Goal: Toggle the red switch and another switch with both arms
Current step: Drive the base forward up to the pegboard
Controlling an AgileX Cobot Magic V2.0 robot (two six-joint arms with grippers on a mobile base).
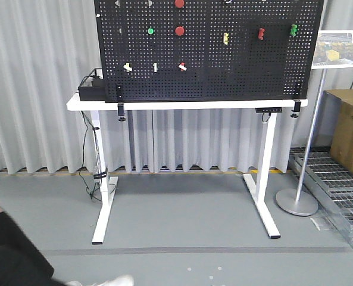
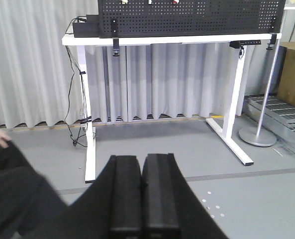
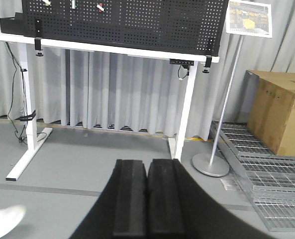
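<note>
The black pegboard (image 1: 236, 71) stands on a white table (image 1: 188, 104), well ahead of me. The red switch (image 1: 181, 67), small with a white tip, sits in the board's lower row; the right wrist view shows it as the red switch (image 3: 100, 6) at the top edge. Another switch (image 1: 127, 67), pale yellow-white, is at the left of that row. My left gripper (image 2: 142, 158) is shut and empty, low above the floor and far from the board. The right gripper (image 3: 147, 162) is likewise shut on nothing. Neither arm shows in the front view.
Big round red buttons (image 1: 180, 31), a green button (image 1: 150, 31), a yellow toggle (image 1: 225, 39) and a thin white toggle (image 1: 155, 67) share the board. A sign stand (image 1: 304, 149), cardboard box (image 1: 350, 131) and floor grates (image 1: 337, 179) are at right. A person in dark clothes (image 1: 9, 250) is at lower left.
</note>
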